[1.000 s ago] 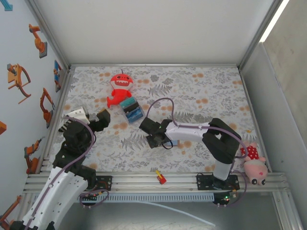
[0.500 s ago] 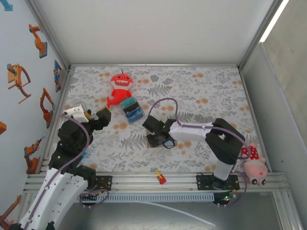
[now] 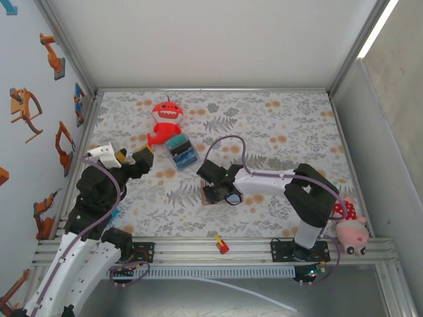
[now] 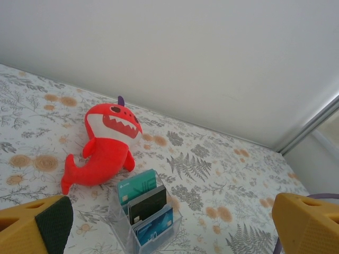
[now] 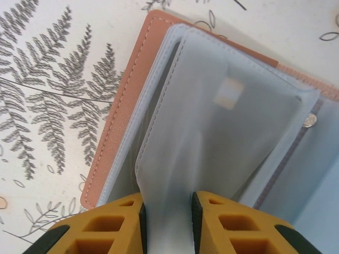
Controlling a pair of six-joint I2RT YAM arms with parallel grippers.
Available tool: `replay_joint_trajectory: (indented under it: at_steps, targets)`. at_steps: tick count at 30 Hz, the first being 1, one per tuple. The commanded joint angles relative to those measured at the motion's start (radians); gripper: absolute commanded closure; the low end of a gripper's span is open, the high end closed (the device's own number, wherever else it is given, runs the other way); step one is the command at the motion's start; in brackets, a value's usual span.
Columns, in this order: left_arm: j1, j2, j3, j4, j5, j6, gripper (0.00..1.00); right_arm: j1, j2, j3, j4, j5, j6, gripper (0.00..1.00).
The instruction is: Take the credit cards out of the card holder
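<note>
The card holder [image 5: 114, 114] lies open on the table, tan outside and pale blue-grey inside. My right gripper [image 5: 167, 219] is shut on one of its translucent sleeves [image 5: 212, 153], which stands up between the black pads. A credit card's chip [image 5: 231, 93] shows faintly through that sleeve. From above, the right gripper [image 3: 218, 191] covers most of the card holder [image 3: 205, 197] at mid-table. My left gripper [image 3: 125, 158] hovers open at the left, with nothing between its yellow fingers [image 4: 37, 225]; it faces a clear stand.
The clear stand [image 4: 124, 233] holds a teal, a black and a blue card near a red shark plush [image 4: 106, 145]. From above, stand [image 3: 180, 150] and shark [image 3: 165, 119] sit back left. A pink plush [image 3: 350, 228] lies at the right edge, a small red-yellow piece [image 3: 221, 245] on the front rail.
The right gripper's jaws have closed in on the sleeve and its wrist has shifted slightly over the holder. The left arm has risen a little, still open.
</note>
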Motion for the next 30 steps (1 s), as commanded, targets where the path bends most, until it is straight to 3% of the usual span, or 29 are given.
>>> replay_joint_trajectory:
  at_steps: [1,18,30]
  targets:
    - [-0.002,0.006,0.054,-0.001,0.006,0.034,0.03,0.005,-0.03,0.022,-0.059,0.064,0.013,0.72]
    - [-0.019,0.056,0.087,-0.005,0.011,0.036,0.03,-0.007,-0.106,-0.003,-0.116,0.174,0.048,0.69]
    - [-0.06,0.123,0.086,-0.01,-0.008,0.068,0.03,-0.088,-0.216,-0.104,-0.129,0.172,0.113,0.69]
